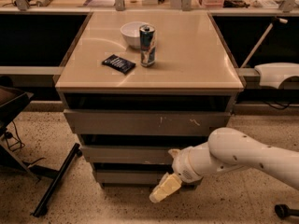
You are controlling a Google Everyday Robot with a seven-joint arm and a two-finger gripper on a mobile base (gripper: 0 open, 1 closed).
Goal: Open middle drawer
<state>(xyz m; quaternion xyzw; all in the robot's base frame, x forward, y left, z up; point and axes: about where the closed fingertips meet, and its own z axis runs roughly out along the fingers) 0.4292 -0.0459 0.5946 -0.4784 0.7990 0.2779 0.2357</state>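
The middle drawer (126, 154) is a plain grey front, mid-width, under the widest grey front with white scratch marks (140, 123) and above the narrowest front (124, 176). All three fronts sit in the cabinet below the beige tabletop (187, 55). My gripper (164, 188) hangs at the end of the white arm (233, 155), in front of the narrowest front's right part and just below the middle drawer's lower right edge. Its yellowish fingers (161, 192) point down and left.
On the tabletop stand a white bowl (132, 33), a drink can (147, 45) and a black flat packet (118, 63). A black stand leg (56, 181) lies on the speckled floor at the left. A white part (278, 73) juts in at the right.
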